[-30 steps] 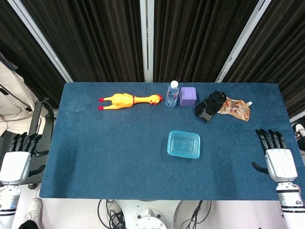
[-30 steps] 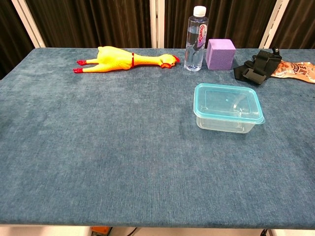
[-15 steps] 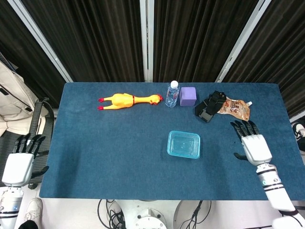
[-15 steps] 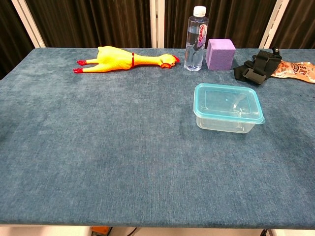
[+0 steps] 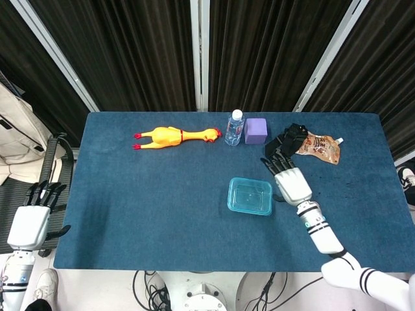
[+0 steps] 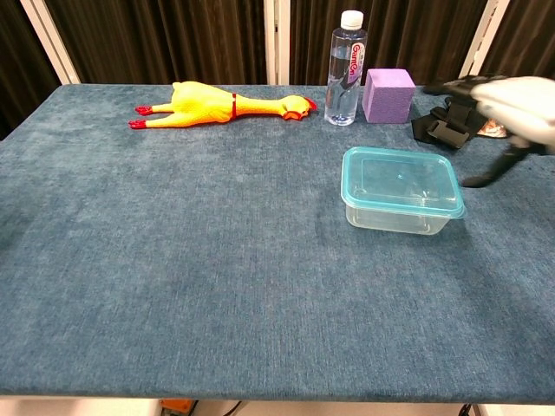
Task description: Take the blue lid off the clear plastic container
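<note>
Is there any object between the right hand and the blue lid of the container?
No, nothing visible is. The right hand hovers just right of the blue lid, with only bare tablecloth between them. The black strap lies behind the hand, out of the way.

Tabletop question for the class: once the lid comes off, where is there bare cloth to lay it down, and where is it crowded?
Bare cloth: the wide stretch left of the clear plastic container, below the rubber chicken, and the strip along the near edge. Crowded: the far edge, with the water bottle, purple block, black strap and snack pouch, where the right hand hovers.
</note>
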